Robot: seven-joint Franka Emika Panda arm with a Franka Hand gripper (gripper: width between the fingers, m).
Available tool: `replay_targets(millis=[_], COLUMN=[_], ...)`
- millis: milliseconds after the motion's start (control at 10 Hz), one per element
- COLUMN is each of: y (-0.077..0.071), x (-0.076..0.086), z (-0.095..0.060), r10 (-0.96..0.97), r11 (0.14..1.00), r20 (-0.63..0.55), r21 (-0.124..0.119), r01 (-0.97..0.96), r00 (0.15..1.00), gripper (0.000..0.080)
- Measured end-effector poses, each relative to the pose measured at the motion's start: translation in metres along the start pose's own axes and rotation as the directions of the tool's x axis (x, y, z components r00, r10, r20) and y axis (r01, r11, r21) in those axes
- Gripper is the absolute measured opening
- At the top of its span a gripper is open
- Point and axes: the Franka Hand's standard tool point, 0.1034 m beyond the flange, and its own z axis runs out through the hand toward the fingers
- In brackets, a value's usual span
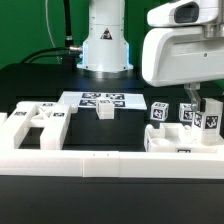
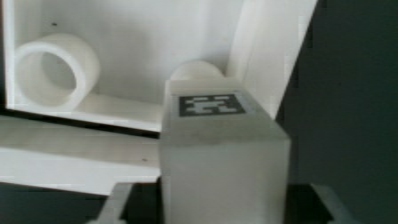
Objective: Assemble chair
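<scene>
The end effector [image 1: 206, 110] is clamped on an upright square leg [image 2: 222, 150] of the chair. The wrist view shows the leg filling the gap between the jaws, with a black-and-white square tag [image 2: 212, 104] on its side face. Just behind the leg in that view we see a white panel [image 2: 151, 45] with a round ringed opening. Besides a warning triangle on the robot base, the only markings we can make out are such tags, and they carry block patterns rather than letters. In the exterior view, two small tagged cubes [image 1: 158, 112] [image 1: 188, 114] stand just beside the end effector, toward the exterior view's left. The marker board [image 1: 100, 99] and a small block [image 1: 105, 111] in front of it lie well apart from the end effector on the same side. A slotted panel [image 1: 35, 125] lies farthest from it. A long plain rail [image 1: 90, 162] runs along the front. The desk [image 1: 40, 85] is black, the robot base [image 1: 105, 45] stands at its rear, and a green backdrop [image 1: 30, 30] closes the scene.
</scene>
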Motion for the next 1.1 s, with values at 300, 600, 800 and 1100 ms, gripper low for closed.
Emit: replay_targets(millis=[300, 600, 800, 1100], y=[0.004, 0.006, 0.010, 0.013], x=[0.000, 0.001, 0.000, -0.002], z=[0.000, 0.001, 0.001, 0.001], r10=[0.339, 0.524, 0.689, 0.882], r11=[0.941, 0.852, 0.725, 0.469], r20=[-0.023, -0.026, -0.014, 0.022], r21=[0.012, 0.015, 0.035, 0.055], r01=[-0.339, -0.524, -0.688, -0.882], r00=[0.941, 0.851, 0.725, 0.471], gripper=[0.0285, 0.0285, 0.0285, 0.0285])
